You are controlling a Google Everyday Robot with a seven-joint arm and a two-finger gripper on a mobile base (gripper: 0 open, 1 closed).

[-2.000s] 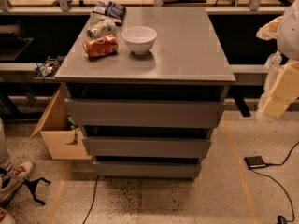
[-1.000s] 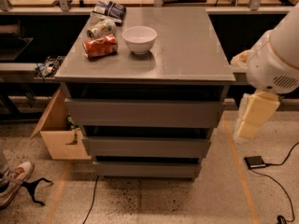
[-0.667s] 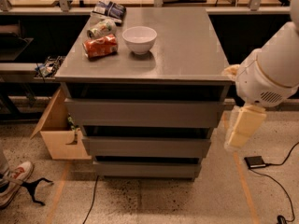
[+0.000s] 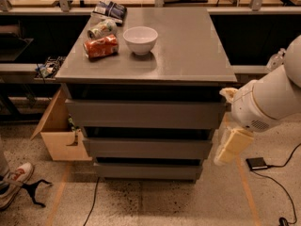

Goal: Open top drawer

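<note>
1. Three matte grey drawer fronts stack under the table point(image 4: 188, 46) in the single camera view. The top drawer point(image 4: 143, 114), the widest and tallest, sits directly below the table's front edge, with a dark shadowed gap between them.
2. Progress: nothing of the task looks done. The top drawer is closed and none of its box shows. What is left is everything: reaching the front, getting purchase on it and pulling it out.
3. The pincer point(image 4: 230, 147), a cream, blocky part hanging from the arm's rounded white casing, is below the table's front right corner. It is just beside the right ends of the drawer fronts, at about the level of the middle drawer point(image 4: 148, 147), and appears apart from the top drawer. It is spread.
4. The fronts are flat, dull and handleless. I judge that the only purchase is an edge, probably the upper lip in the shadow gap.
5. The table top is smooth with a faint sheen. Toward its back left corner stand a round, glossy white bowl point(image 4: 140, 39) and a red can point(image 4: 101, 46) lying on its side.
6. Beyond the table's left edge, an open cardboard box point(image 4: 59, 131) sits on the speckled floor.
</note>
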